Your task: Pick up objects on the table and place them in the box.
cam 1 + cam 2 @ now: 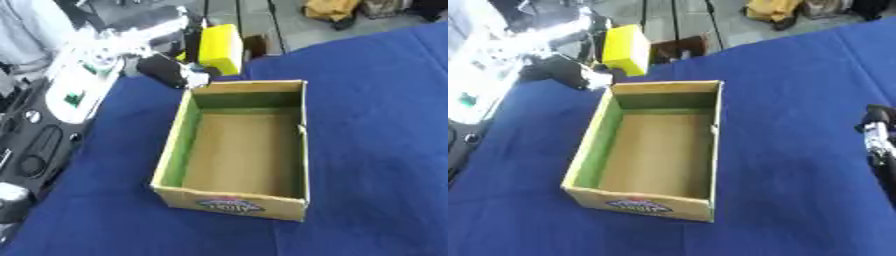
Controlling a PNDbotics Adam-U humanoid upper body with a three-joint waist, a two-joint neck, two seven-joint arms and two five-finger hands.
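The left hand (171, 70) is up at the far left, just past the back corner of the box (175, 150). It is black, and its fingers look curled around the bottom of a yellow block (220, 48). The block stands upright in the hand and is off the tabletop (376, 125). It is behind the box's far wall, a little to the left of the middle, and not over the opening yet.

The right hand (877, 135) shows only at the right edge of the right eye view. It is near the tabletop and well apart from the box. I cannot tell if its fingers are open or closed.

The box sits in the middle of the blue tabletop. It is open on top and nothing shows inside it, just the brown floor and green inner walls.

So the step seems to be carrying the block to the box. The next move would likely need the left hand to bring the block over the back wall, keep it clear of the rim, lower it over the brown floor and then let go
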